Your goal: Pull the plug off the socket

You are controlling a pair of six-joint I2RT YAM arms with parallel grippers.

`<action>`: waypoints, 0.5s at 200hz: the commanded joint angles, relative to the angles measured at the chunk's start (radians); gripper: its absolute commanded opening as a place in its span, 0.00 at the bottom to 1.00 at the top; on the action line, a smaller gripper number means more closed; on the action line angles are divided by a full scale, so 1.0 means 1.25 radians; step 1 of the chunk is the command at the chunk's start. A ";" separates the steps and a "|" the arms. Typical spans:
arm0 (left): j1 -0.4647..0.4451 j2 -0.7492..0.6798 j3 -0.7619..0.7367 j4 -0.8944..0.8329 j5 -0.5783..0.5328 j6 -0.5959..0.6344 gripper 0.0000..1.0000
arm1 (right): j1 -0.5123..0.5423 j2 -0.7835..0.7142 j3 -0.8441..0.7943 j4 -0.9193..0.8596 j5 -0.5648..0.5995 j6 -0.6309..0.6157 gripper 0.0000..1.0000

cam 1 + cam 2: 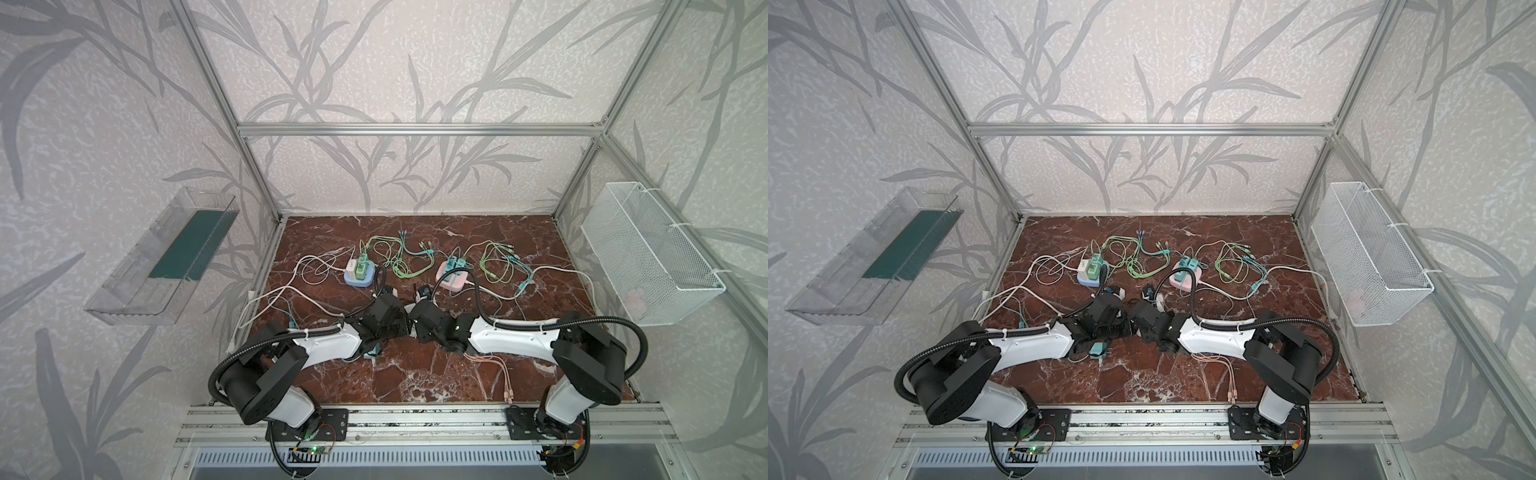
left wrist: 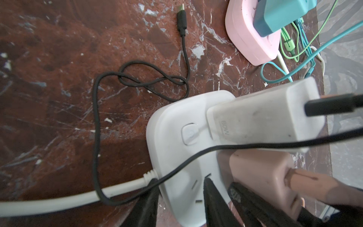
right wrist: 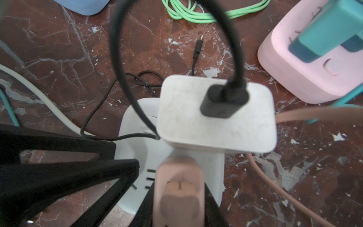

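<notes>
The tan plug (image 3: 179, 176) stands upright in the white socket (image 3: 214, 171) near the middle of the counter (image 3: 59, 59). It is just beside a taller white charger (image 3: 196, 125) plugged into the same socket. Its pins are out of sight, so I can't say how deep it sits. So close to the right wrist camera it is a soft blur, and part of it runs off the picture's edge. The right hand (image 3: 178, 198) is clamped tight on it, one black finger pressed to each side of the plug's body, though only the finger ends show. A tan cable (image 3: 294, 200) leaves the plug and lies across the counter.

The left hand (image 2: 180, 180) is set narrow on the socket's corner next to the plug. One finger lies on the top face, the other against the side by the thick white cord (image 2: 59, 198). The roots of those fingers are cut off too.

In both top views the two black wrists (image 1: 386, 313) meet over this spot and cover the plug and socket almost wholly.

A thin black cable (image 2: 96, 118) loops from the charger onto the counter, its free end lying loose. Farther back sits a pink socket (image 2: 245, 39) carrying a teal plug (image 2: 284, 15). A top view also shows a blue socket (image 1: 359, 280) back there, among green cables (image 3: 196, 17).
</notes>
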 commanded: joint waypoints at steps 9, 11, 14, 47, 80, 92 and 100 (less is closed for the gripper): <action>0.003 0.028 0.011 -0.065 -0.005 -0.006 0.39 | 0.005 0.007 0.042 -0.013 -0.003 -0.016 0.27; 0.003 0.030 0.012 -0.069 -0.006 -0.006 0.39 | 0.006 0.007 0.043 -0.013 -0.004 -0.016 0.27; 0.003 0.030 0.014 -0.075 -0.009 -0.006 0.39 | 0.006 0.006 0.044 -0.014 -0.004 -0.017 0.27; 0.003 -0.014 -0.002 -0.081 -0.034 -0.004 0.39 | 0.006 0.015 0.055 -0.027 -0.001 -0.025 0.26; 0.004 -0.085 0.000 -0.124 -0.074 0.018 0.40 | 0.005 0.008 0.038 -0.023 0.020 -0.027 0.26; 0.004 -0.105 -0.004 -0.122 -0.084 0.023 0.40 | -0.018 0.008 0.037 -0.024 0.023 -0.029 0.26; 0.004 -0.116 -0.008 -0.119 -0.091 0.030 0.40 | -0.019 0.008 0.038 -0.024 0.024 -0.031 0.27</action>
